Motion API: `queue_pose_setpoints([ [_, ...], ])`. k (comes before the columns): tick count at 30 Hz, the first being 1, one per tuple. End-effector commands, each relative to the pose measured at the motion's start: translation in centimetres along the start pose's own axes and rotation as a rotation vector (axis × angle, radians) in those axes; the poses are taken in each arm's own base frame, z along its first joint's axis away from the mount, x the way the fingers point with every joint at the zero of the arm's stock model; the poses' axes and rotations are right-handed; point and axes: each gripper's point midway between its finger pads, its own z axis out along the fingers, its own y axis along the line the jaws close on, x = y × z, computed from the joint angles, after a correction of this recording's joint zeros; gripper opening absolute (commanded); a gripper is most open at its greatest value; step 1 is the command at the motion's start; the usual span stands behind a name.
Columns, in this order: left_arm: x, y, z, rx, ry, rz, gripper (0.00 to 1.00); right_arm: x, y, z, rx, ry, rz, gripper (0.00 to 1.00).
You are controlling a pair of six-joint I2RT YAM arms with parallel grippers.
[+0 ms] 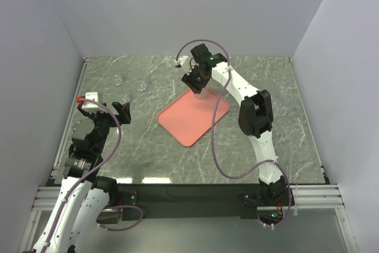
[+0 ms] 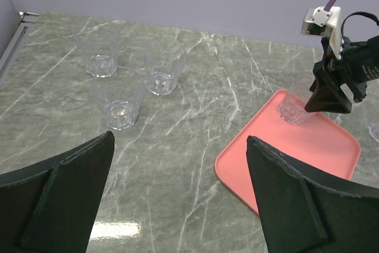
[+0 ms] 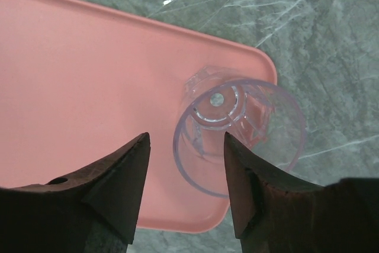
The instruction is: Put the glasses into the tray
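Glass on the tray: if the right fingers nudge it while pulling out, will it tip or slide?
Probably tips before sliding: the glass is tall, narrow-based and upright on the flat tray. Its clear walls look rigid and slippery. One right finger seems inside its rim, so a sideways pull could topple it.

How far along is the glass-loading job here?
Done: one glass stands in the tray's far corner. In hand: the right gripper sits at that glass's rim, jaws parted, apparently letting go. Remaining: at least three glasses stand on the table ahead of the left gripper, which is open and empty.
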Motion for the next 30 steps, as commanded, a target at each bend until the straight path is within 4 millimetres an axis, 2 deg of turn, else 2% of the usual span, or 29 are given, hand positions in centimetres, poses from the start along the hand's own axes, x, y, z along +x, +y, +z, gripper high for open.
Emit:
queue_pose_setpoints([
  [1,0.0,-0.4,0.4,0.023,-0.011,0.016,0.99,-3.7,-1.5,-4.6,0.101,-0.109,-0.004,0.61],
  [3,0.0,-0.3,0.4,0.02,-0.011,0.016,0.99,-3.6,-1.3,-5.7,0.107,-0.116,-0.003,0.62],
  [4,0.0,-0.3,0.4,0.017,-0.012,0.016,0.99,-4.3,-1.2,-7.5,0.123,-0.149,-0.008,0.62],
  [5,0.0,-0.3,0.4,0.017,-0.01,0.017,0.99,-3.3,-0.8,-7.6,0.109,-0.135,-0.002,0.62],
  [6,0.1,-0.2,0.4,0.016,-0.007,0.017,0.99,-3.9,-0.6,-9.6,0.126,-0.172,-0.009,0.62],
  [7,0.2,-0.2,0.5,0.013,-0.002,0.019,0.99,-3.7,-0.3,-10.2,0.126,-0.177,-0.01,0.62],
  [8,0.2,-0.1,0.5,0.01,-0.001,0.019,0.99,-2.3,0.6,-9.9,0.103,-0.154,-0.007,0.62],
  [9,0.2,-0.1,0.5,0.005,0.001,0.018,0.99,-2.7,0.9,-11.9,0.121,-0.193,-0.016,0.62],
  [10,0.3,0.0,0.6,0.002,0.005,0.02,0.99,-2.3,1.2,-12.5,0.121,-0.201,-0.017,0.62],
  [11,0.2,0.1,0.6,-0.006,0.002,0.02,0.99,-0.7,2.0,-12.1,0.104,-0.174,-0.01,0.62],
  [12,0.2,0.2,0.5,-0.01,0.004,0.02,0.99,-0.9,2.2,-14.0,0.126,-0.215,-0.014,0.62],
  [13,0.3,0.3,0.6,-0.014,0.008,0.019,0.99,-0.3,2.4,-14.5,0.133,-0.22,-0.012,0.62],
  [14,0.3,0.4,0.6,-0.023,0.009,0.02,0.99,1.5,3.2,-14.0,0.118,-0.191,-0.001,0.62],
  [15,0.4,0.5,0.6,-0.026,0.012,0.019,0.99,1.2,3.2,-16.0,0.147,-0.243,-0.002,0.62],
  [16,0.5,0.5,0.7,-0.03,0.017,0.02,0.99,2.1,2.9,-16.5,0.157,-0.252,0.015,0.62],
  [17,0.4,0.6,0.7,-0.033,0.015,0.018,0.99,3.7,3.7,-16.2,0.136,-0.238,0.031,0.62],
  [18,0.6,0.6,0.8,-0.036,0.022,0.017,0.99,4.2,3.8,-17.9,0.147,-0.276,0.051,0.62],
  [19,0.8,0.7,0.9,-0.039,0.03,0.016,0.99,4.3,4.1,-18.4,0.127,-0.314,0.063,0.62],
  [20,0.8,0.7,0.9,-0.04,0.035,0.015,0.99,6.5,3.8,-18.0,0.123,-0.297,0.11,0.62],
  [21,0.9,0.6,1.0,-0.04,0.041,0.014,0.99,6.8,3.7,-19.5,0.14,-0.341,0.126,0.62],
  [22,1.3,0.7,1.2,-0.044,0.055,0.011,0.99,7.2,4.3,-19.7,0.109,-0.368,0.138,0.62],
  [23,1.1,0.7,1.3,-0.047,0.056,0.007,0.99,9.3,3.9,-19.3,0.114,-0.355,0.192,0.62],
  [24,1.2,0.7,1.4,-0.049,0.062,0.002,0.99,9.7,4.2,-20.2,0.118,-0.388,0.207,0.62],
  [26,1.4,0.6,1.7,-0.05,0.074,-0.012,0.99,11.2,4.8,-19.9,0.092,-0.408,0.242,0.62],
  [27,1.5,0.6,1.8,-0.053,0.078,-0.023,0.99,11.8,4.2,-20.8,0.121,-0.436,0.269,0.62],
  [29,1.6,0.3,2.1,-0.046,0.087,-0.053,0.99,13.2,4.7,-20.4,0.106,-0.439,0.301,0.62],
  [30,1.6,0.3,2.3,-0.046,0.09,-0.07,0.99,13.6,4.6,-20.9,0.111,-0.461,0.319,0.62],
])
